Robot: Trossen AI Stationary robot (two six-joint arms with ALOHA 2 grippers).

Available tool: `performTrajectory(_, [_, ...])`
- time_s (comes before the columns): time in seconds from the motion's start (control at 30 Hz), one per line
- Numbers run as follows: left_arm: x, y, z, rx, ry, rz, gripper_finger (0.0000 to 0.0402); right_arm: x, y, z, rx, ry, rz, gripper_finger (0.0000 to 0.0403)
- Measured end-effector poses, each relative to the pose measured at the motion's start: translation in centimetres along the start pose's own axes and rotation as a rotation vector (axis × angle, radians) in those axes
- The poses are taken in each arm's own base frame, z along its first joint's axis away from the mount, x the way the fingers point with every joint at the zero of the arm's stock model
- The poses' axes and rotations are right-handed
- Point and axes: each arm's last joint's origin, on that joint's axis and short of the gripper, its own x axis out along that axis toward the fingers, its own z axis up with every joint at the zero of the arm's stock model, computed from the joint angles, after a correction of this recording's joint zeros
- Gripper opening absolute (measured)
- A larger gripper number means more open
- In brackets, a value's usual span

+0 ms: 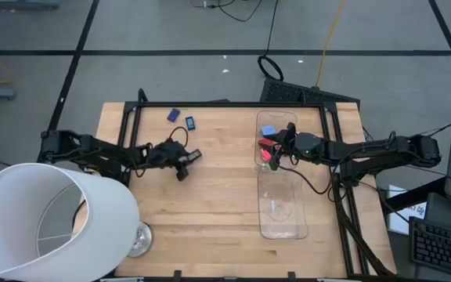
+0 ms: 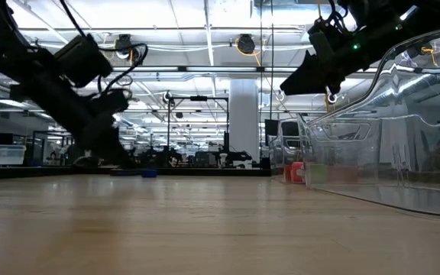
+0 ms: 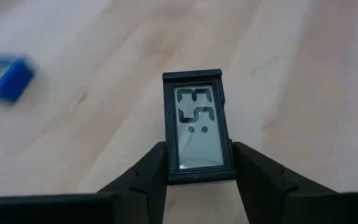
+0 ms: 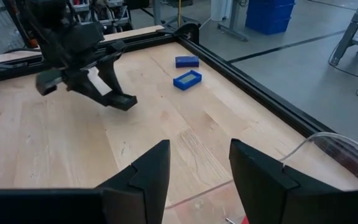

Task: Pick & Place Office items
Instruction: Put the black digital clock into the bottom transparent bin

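Pale wooden tabletop (image 1: 210, 196) framed by a black rail carries most of the scene, with wide bare boards between the arms. At the left corner a big white lampshade (image 1: 45, 223) cuts off part of the table. The left gripper (image 3: 199, 171) hangs above the middle boards, fingers clamped on a small black rectangular piece with a grey display window (image 3: 197, 127). Two blue blocky pieces (image 4: 187, 70) lie near the far rail, clear of both arms. The right gripper (image 4: 199, 165) hovers over the far end of a clear plastic tray (image 1: 282, 219), fingers spread and empty. Red and light blue pieces (image 1: 268, 138) sit in that end, partly hidden by the gripper.
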Motion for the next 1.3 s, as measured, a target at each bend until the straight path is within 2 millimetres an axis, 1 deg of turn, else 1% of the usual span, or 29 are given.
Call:
performTrajectory(0.13, [0.0,-1.2,2.0,-0.007,-0.058,-0.059,0.0153,0.1,0.1,0.1,0.005,-0.012,0.006,0.0155])
performTrajectory(0.23, [-0.1,-2.3,4.0,-0.060,-0.105,-0.139,0.0153,0.4,0.5,0.0,0.005,-0.028,0.025,0.0155])
performTrajectory(0.3, [-0.3,-3.0,5.3,-0.093,-0.129,-0.200,0.0153,0.8,0.9,0.0,-0.005,-0.049,0.068,0.0155])
performTrajectory(0.43, [-0.8,-4.5,7.2,-0.139,-0.155,-0.331,0.0153,1.8,1.9,-0.3,-0.079,-0.076,0.172,0.0155])
performTrajectory(0.53, [-1.1,-5.2,8.2,-0.184,-0.167,-0.385,0.0153,2.5,2.8,-0.9,-0.182,-0.089,0.226,0.0155])
performTrajectory(0.67, [-1.5,-6.1,8.9,-0.173,-0.174,-0.443,0.0153,3.1,4.4,-1.7,-0.368,-0.139,0.283,0.0156])
performTrajectory(0.73, [-1.7,-6.5,9.0,-0.165,-0.182,-0.457,0.0153,3.4,5.3,-2.0,-0.427,-0.186,0.302,0.0164])
performTrajectory(0.83, [-1.9,-6.9,9.2,-0.159,-0.199,-0.491,0.0153,3.7,6.3,-1.8,-0.452,-0.285,0.313,0.0190])
performTrajectory(0.9, [-2.1,-7.1,9.4,-0.163,-0.215,-0.537,0.0153,4.0,7.0,-1.5,-0.476,-0.329,0.284,0.0212])
performTrajectory(1.0, [-2.3,-7.3,9.8,-0.170,-0.234,-0.594,0.0153,4.6,8.0,-1.5,-0.533,-0.329,0.264,0.0245])
performTrajectory(1.1, [-2.4,-7.4,9.8,-0.166,-0.237,-0.613,0.0153,5.1,9.2,-1.3,-0.579,-0.336,0.284,0.0273])
performTrajectory(1.2, [-2.4,-7.5,9.8,-0.165,-0.234,-0.616,0.0153,5.7,10.2,-1.0,-0.614,-0.354,0.293,0.0285])
performTrajectory(1.3, [-2.4,-7.6,9.7,-0.163,-0.232,-0.624,0.0153,6.2,10.8,-0.9,-0.629,-0.356,0.298,0.0283])
